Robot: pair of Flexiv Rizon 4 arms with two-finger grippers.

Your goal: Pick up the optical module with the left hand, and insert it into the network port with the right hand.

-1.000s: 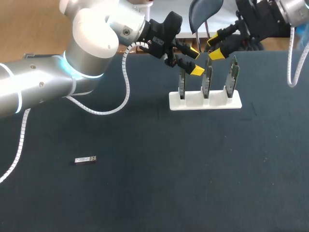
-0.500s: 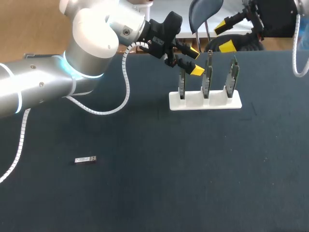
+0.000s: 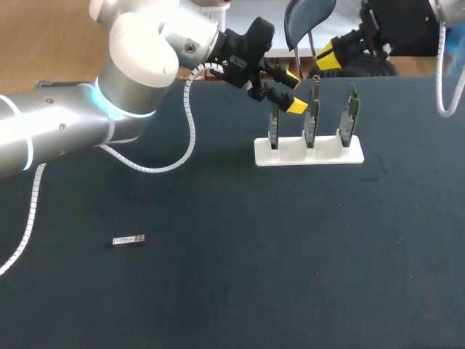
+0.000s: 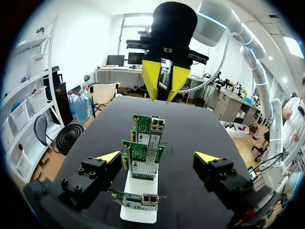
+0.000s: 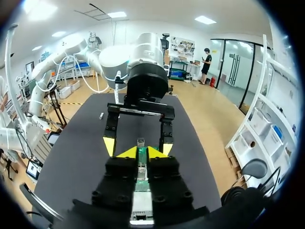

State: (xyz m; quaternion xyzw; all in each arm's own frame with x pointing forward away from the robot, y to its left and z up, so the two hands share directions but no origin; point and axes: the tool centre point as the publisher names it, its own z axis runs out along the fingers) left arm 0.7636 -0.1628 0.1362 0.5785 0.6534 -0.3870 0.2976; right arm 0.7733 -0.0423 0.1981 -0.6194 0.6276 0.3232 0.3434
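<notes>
One optical module (image 3: 128, 240) lies flat on the dark counter (image 3: 218, 291), in its near left part. It is well apart from both grippers and nothing touches it. Farther back and to the right stands a white holder (image 3: 308, 153). Three green cards (image 3: 311, 120) stand upright in it in a row, and they carry metal network ports (image 4: 157, 122) near their upper ends.

The left arm (image 3: 73, 131) comes in from the left side, bends at its thick elbow and is stretched across toward the holder. The left gripper (image 3: 293, 91) hangs near the tops of the left and middle cards. Its fingers are spread wide and grip nothing; in the left wrist view the cards stand ahead of it.

The right gripper (image 3: 328, 59) hangs above and behind the cards and points down toward them. Its yellow tips are drawn almost together and hold nothing.
</notes>
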